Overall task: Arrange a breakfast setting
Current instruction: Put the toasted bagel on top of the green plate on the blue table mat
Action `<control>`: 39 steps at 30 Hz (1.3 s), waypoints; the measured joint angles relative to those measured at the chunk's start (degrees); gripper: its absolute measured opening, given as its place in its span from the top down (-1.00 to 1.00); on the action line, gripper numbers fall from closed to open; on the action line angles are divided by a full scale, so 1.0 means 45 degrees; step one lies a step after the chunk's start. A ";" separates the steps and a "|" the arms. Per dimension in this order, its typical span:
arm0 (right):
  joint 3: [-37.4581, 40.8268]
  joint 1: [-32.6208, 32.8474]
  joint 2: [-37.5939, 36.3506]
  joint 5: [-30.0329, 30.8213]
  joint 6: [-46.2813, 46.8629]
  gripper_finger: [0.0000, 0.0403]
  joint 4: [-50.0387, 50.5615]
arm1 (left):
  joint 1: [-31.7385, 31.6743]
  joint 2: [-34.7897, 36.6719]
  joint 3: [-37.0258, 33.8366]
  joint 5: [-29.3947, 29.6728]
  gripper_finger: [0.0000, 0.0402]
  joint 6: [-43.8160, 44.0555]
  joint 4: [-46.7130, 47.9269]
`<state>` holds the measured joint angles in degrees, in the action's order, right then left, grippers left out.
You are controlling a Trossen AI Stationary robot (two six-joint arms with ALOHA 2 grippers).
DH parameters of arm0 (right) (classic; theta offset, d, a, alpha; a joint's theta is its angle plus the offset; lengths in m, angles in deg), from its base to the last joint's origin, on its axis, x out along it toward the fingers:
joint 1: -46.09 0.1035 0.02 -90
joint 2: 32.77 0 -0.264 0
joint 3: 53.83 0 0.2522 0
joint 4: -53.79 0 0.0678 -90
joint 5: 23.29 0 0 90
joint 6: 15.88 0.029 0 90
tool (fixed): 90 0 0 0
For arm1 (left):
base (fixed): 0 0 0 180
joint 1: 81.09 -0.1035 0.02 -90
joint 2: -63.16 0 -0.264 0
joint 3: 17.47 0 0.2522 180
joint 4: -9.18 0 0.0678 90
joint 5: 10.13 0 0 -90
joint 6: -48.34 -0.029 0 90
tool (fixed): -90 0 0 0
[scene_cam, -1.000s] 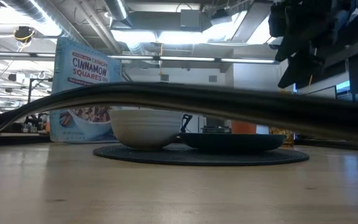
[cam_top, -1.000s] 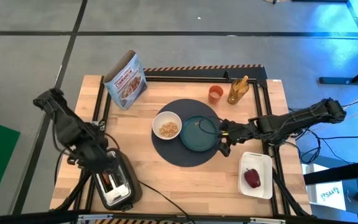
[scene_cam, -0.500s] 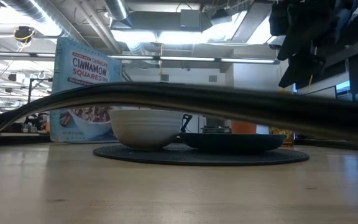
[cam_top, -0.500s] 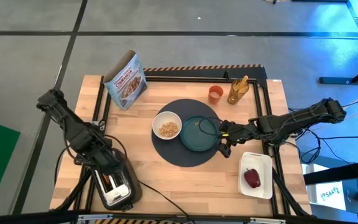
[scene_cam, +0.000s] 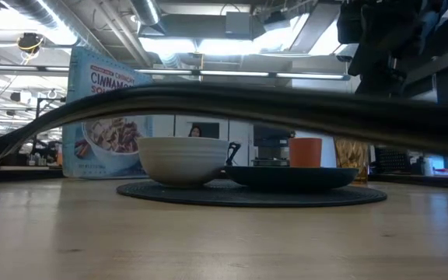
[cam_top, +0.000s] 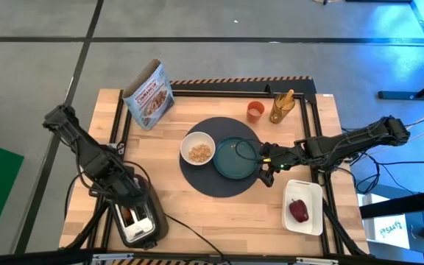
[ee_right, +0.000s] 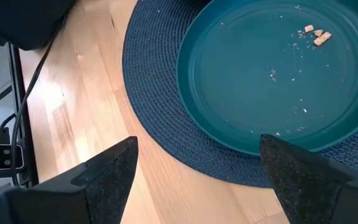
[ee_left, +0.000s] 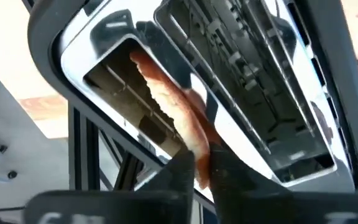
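Note:
A dark round mat (cam_top: 197,180) holds a small white bowl (cam_top: 198,147) with cereal and a teal plate (cam_top: 235,158). An orange cup (cam_top: 255,111) stands on the table behind the mat. A red fruit (cam_top: 298,210) lies on the white tray (cam_top: 305,190). A pale-brown piece of bread (ee_left: 166,106) stands in a slot of the silver-black toaster (cam_top: 140,221) at the near left. My left gripper (cam_top: 126,210) is down on the toaster, shut on the bread. My right gripper (cam_top: 265,171) is open above the mat's right edge (ee_right: 166,124), beside the plate. The spoon is not in view. My left gripper pinches the bread's upper edge (ee_left: 194,146) between its two fingers, near one end of the piece. The fingers come from above, pointing down into the slot. The bread stands on edge, its lower part inside the toaster.
A cereal box (cam_top: 149,94) stands at the far left and an amber bottle (cam_top: 282,107) beside the cup. A dark cable (scene_cam: 247,117) arches across the low view near the table's front. Bare wood lies in front of the mat.
My left arm has gone down a little over the toaster. The dark cable in the low view has risen a little.

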<state>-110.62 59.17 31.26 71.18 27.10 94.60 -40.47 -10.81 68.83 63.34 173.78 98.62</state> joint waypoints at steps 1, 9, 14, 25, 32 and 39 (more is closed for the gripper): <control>0.0000 0.0000 0.0000 0.0000 0.0000 -0.61 0.0000 | 0.0000 0.0072 0.0090 -0.0015 0.90 0.0002 0.0004; 0.0000 -0.0278 0.0000 -0.0233 -0.0022 -0.61 -0.0168 | 0.0000 0.0988 0.2393 -0.0079 0.89 -0.0635 0.0009; -0.0024 -0.0921 0.0000 -0.0715 -0.0351 -0.61 -0.0461 | 0.0000 0.1227 0.4420 0.0843 0.91 -0.1633 0.1380; -0.0107 -0.1248 -0.0015 -0.1038 -0.0242 -0.61 -0.0477 | -0.0813 0.1040 0.6060 0.9334 0.94 -0.8990 0.1126; -0.0107 -0.1248 -0.0107 -0.1941 0.0247 -0.61 -0.0313 | -0.3318 -0.1225 0.6040 1.1401 0.93 -2.1831 -0.2004; -0.0126 -0.1248 -0.1244 -0.1732 0.1948 -0.61 0.1313 | -0.6116 -0.4151 0.6040 1.0015 0.90 -2.8375 -0.4370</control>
<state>-111.19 53.55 25.66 63.39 35.86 100.51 -67.99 -29.49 96.01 108.40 46.09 78.95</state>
